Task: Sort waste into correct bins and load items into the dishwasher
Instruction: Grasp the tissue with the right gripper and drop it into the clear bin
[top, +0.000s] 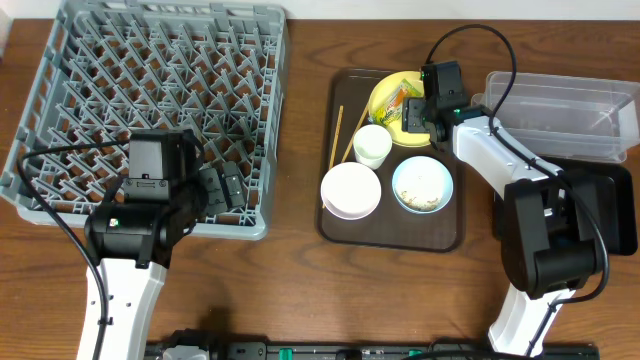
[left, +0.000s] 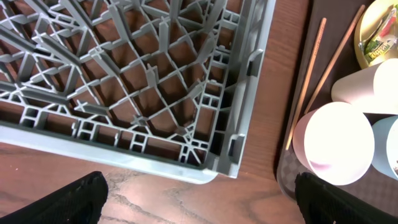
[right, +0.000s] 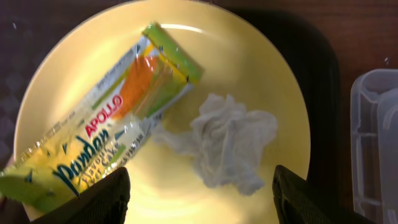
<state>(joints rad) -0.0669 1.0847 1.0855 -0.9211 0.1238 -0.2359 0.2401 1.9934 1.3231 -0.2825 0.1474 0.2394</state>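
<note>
Fingers (right: 93, 199) mostly off-frame, one over the wrapper (right: 112, 124) corner

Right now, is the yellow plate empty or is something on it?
Not empty: the yellow plate holds a printed snack wrapper and a wad of crumpled white paper.

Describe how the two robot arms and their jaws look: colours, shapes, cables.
Both arms share one design. The left arm and the right arm have smooth white links joined by boxy black motor blocks. A thin black cable loops over the right arm; another curves beside the left. The jaws are matte black.
</note>
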